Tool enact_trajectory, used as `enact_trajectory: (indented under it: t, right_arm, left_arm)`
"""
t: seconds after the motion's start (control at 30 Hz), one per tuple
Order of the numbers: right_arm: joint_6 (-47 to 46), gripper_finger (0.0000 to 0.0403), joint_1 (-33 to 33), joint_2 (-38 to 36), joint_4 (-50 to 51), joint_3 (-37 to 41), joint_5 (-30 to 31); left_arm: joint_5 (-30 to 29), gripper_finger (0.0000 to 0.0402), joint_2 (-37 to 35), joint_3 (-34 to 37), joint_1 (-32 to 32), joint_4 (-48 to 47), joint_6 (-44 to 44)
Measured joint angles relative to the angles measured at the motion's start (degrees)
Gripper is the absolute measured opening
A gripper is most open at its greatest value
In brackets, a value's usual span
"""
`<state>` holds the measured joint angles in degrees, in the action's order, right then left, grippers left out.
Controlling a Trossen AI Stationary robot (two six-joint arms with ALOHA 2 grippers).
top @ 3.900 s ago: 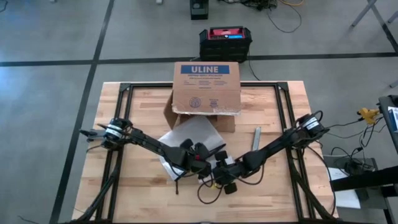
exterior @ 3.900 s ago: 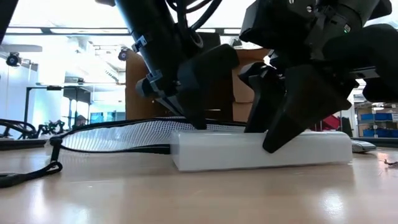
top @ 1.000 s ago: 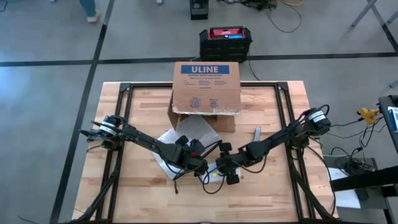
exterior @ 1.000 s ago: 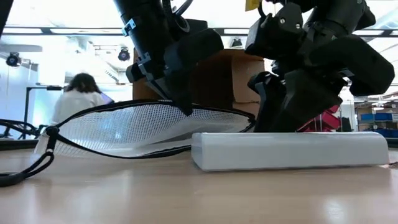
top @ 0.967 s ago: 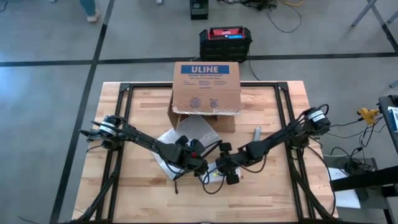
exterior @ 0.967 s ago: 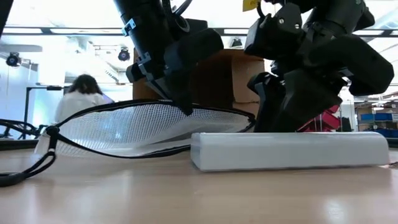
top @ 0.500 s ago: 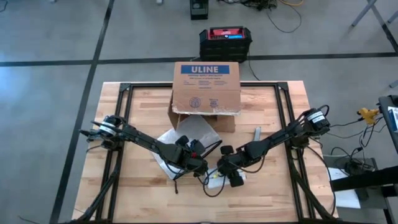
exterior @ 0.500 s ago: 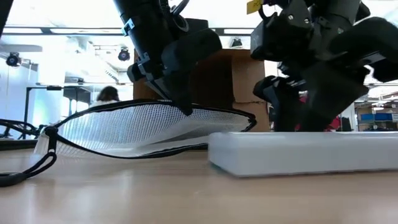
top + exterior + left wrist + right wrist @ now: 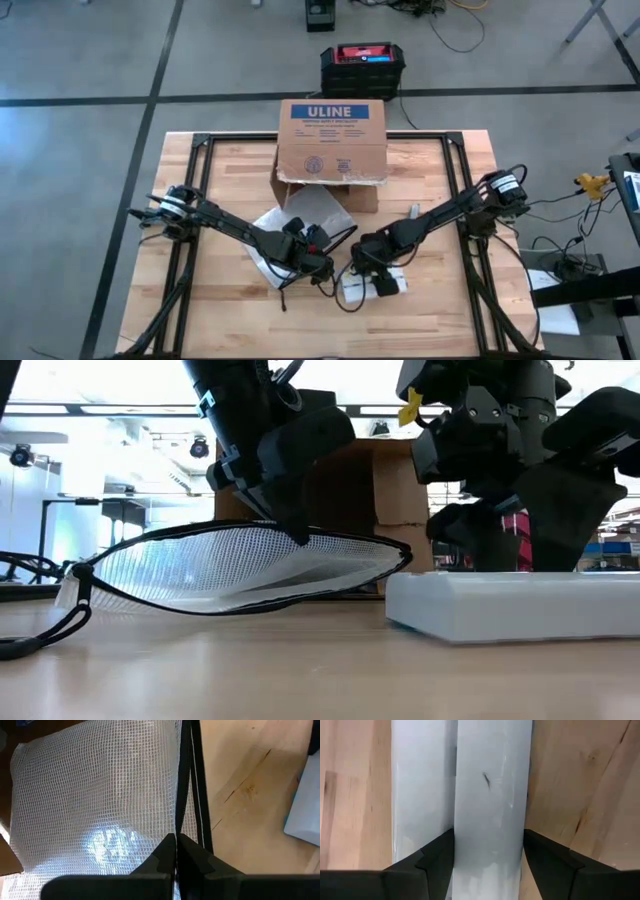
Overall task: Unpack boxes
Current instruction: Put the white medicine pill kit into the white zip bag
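Note:
The brown ULINE box [image 9: 332, 140] stands at the table's far middle, with an opened flap on its near side. In front of it lies a clear mesh bag [image 9: 300, 222] with a black zip edge [image 9: 240, 565]. My left gripper [image 9: 176, 840] is shut on that edge. A long white box [image 9: 520, 605] lies flat on the table just to the right of the bag's mouth, also seen as the white box [image 9: 372, 283] from above. My right gripper [image 9: 489, 837] is shut on the white box. My left gripper pinches the mesh bag's black zip edge [image 9: 179, 822] between its two fingers, coming from above and slanting down. That upper edge [image 9: 300, 538] is held up, so the bag's mouth gapes, while the lower layer lies on the table. My right gripper holds the white box across its width [image 9: 490, 815], one finger [image 9: 440, 852] on each long side. It comes from above, pointing down, and the box's underside rests on the table.
A black-and-red case [image 9: 363, 62] sits on the floor beyond the far edge. A small metal piece [image 9: 414, 222] lies beyond the white box. The bag's black strap [image 9: 40, 635] trails on the table. Black frame rails [image 9: 455, 200] run along the table's sides.
My right gripper has moved toward the table's right and near edge and has slid the white box along the table, out from the mesh bag's mouth, so it now lies clear of the bag. The bag's lifted edge is now a little higher.

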<state>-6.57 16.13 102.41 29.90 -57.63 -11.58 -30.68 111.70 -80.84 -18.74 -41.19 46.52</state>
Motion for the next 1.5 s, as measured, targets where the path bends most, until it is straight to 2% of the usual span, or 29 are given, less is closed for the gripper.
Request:
enact_trajectory:
  t: [0.83, 1.0, 1.27, 1.5]
  right_arm:
    - [1.01, 0.0285, -2.18, 2.75, -0.74, -0.22, -4.14]
    - [1.01, 0.0257, -2.68, 2.75, -0.73, -0.22, -5.27]
    - [0.52, 0.017, -2.77, 1.89, -0.7, -0.27, -5.09]
    - [0.59, 0.0168, -2.78, 1.76, 0.23, -1.53, -4.24]
  left_arm:
    - [0.33, 0.0, -0.02, 0.0, -0.04, 0.04, 0.0]
    - [0.39, 0.0, -0.02, 0.0, -0.01, 0.04, 0.0]
    - [0.47, 0.0, -0.02, 0.0, -0.02, 0.0, 0.01]
    - [0.68, 0.0, -0.22, 0.0, -0.02, -0.94, 0.02]
